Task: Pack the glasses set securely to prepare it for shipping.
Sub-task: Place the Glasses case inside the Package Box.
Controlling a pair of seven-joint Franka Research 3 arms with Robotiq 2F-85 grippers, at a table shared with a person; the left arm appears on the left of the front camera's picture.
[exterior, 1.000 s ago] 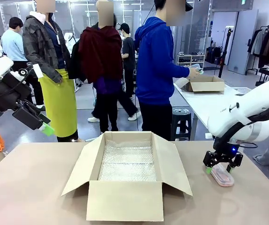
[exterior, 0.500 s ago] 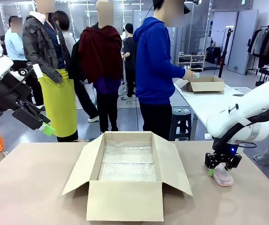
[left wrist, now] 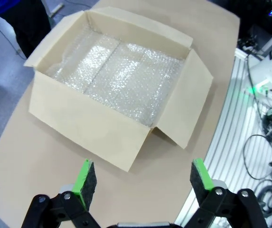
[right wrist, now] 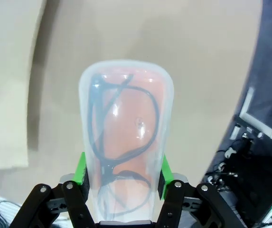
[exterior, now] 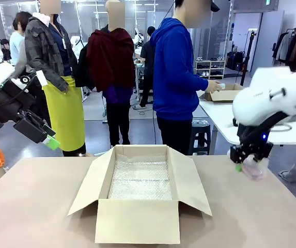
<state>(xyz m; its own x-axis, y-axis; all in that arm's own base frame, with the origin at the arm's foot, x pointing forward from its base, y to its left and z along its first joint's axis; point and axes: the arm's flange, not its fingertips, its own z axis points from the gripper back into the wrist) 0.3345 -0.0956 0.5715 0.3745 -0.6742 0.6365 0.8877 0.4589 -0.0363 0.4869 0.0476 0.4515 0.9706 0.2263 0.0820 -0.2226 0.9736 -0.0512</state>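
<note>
My right gripper [right wrist: 122,176] is shut on a pale pink translucent glasses case [right wrist: 125,137], one piece of the glasses set, with dark eyeglass frames visible inside. Seen from the front, the right gripper [exterior: 247,164] holds this case [exterior: 253,167] in the air above the table's right side, to the right of the open cardboard box [exterior: 140,194]. The box is lined with bubble wrap [exterior: 140,179]. My left gripper [left wrist: 143,183] is open and holds nothing, high to the left of the box [left wrist: 111,92]; from the front, the left gripper [exterior: 47,138] hangs raised at the far left.
The brown table [exterior: 34,206] has free room on both sides of the box, whose flaps splay outward. Several people stand beyond the far edge. One in a blue hoodie [exterior: 174,77] handles a small box [exterior: 224,92] on a white table behind.
My right gripper has shut on the pink case and lifted it off the table, moving up and a little right. The left arm has stayed still.
</note>
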